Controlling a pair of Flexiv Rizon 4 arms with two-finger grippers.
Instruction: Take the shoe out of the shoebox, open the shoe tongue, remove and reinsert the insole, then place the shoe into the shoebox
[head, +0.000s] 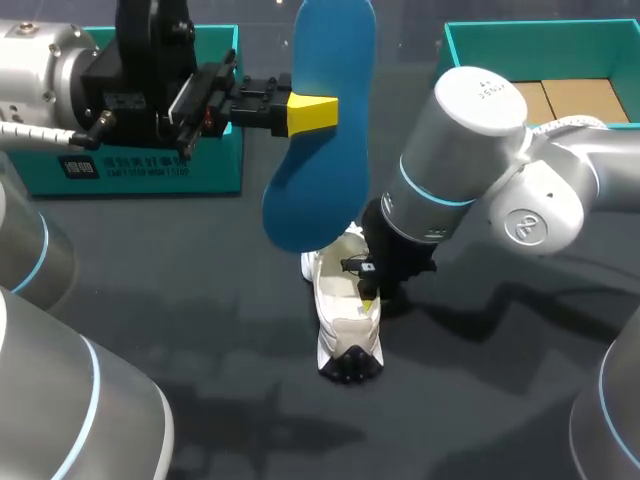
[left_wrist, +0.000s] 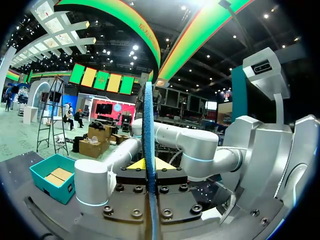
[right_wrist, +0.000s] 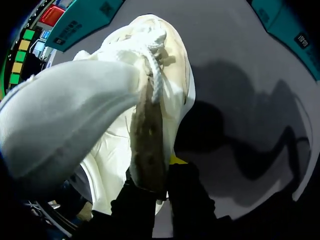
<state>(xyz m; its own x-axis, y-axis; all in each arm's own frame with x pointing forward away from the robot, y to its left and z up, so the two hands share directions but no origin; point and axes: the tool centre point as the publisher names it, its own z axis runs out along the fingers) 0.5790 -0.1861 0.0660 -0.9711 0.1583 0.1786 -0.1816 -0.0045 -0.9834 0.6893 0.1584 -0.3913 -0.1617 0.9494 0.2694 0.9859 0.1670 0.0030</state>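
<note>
- From the head view, my left tool (head: 312, 112) is clenched on the blue insole (head: 320, 190). It holds the insole upright, well above the dark counter (head: 200, 330).
- Below the insole, the white shoe (head: 345, 335) stands on the counter near the middle. Its opening is toward the near side.
- My right arm (head: 520, 190) comes in from the right and bends down, so that my right tool (head: 370, 292) sits at the shoe's edge beside the opening.
- One teal box (head: 150, 175) stands at the far left behind my left arm. A second teal box (head: 470, 40) stands at the far right, with brown cardboard inside (the shoe is in neither).
- From the left wrist view, I see the insole (left_wrist: 148, 115) edge-on, rising straight up from between the yellow tips of my left tool (left_wrist: 146, 165), which are pressed on it from both sides. My right arm (left_wrist: 190, 145) is ahead, and the second teal box (left_wrist: 47, 187) lies off to the side.
- From the right wrist view, the shoe (right_wrist: 100, 115) and its white lace (right_wrist: 155, 75) are right up close. My right tool (right_wrist: 162, 187) pinches a brownish edge of the shoe between its two fingers, over the grey counter (right_wrist: 240, 50).
</note>
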